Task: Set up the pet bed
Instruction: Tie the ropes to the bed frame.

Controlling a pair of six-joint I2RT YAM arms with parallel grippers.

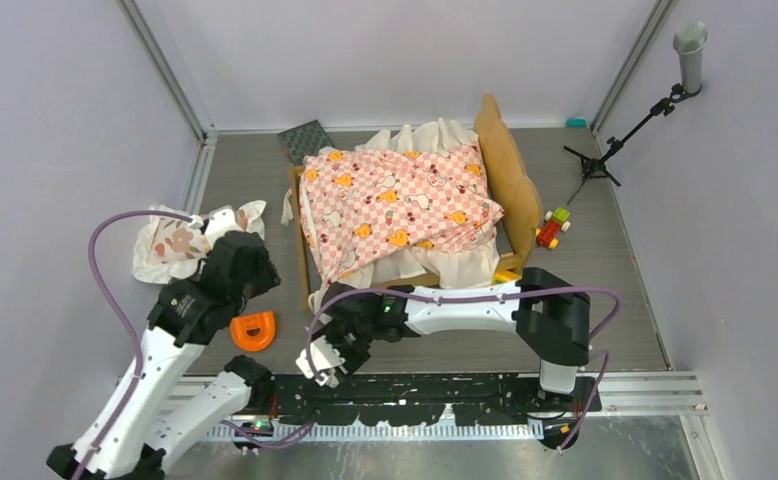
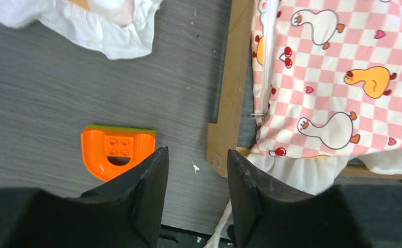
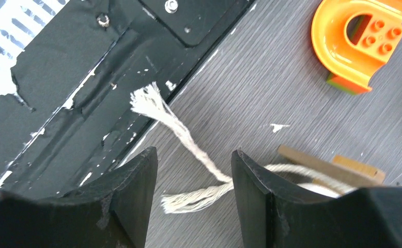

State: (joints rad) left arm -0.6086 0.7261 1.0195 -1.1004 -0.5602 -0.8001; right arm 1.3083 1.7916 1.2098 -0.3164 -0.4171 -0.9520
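Left end effector (image 2: 194, 155) and right end effector (image 3: 194, 152) are hanging fingers apart, gripping nothing, while the pet bed (image 1: 513, 175) is lying crosswise on the worktop (image 1: 465, 350), headboard rightward, its near-left corner nearest the right one.

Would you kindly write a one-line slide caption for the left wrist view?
Open left gripper hovers between an orange toy block and the pet bed.
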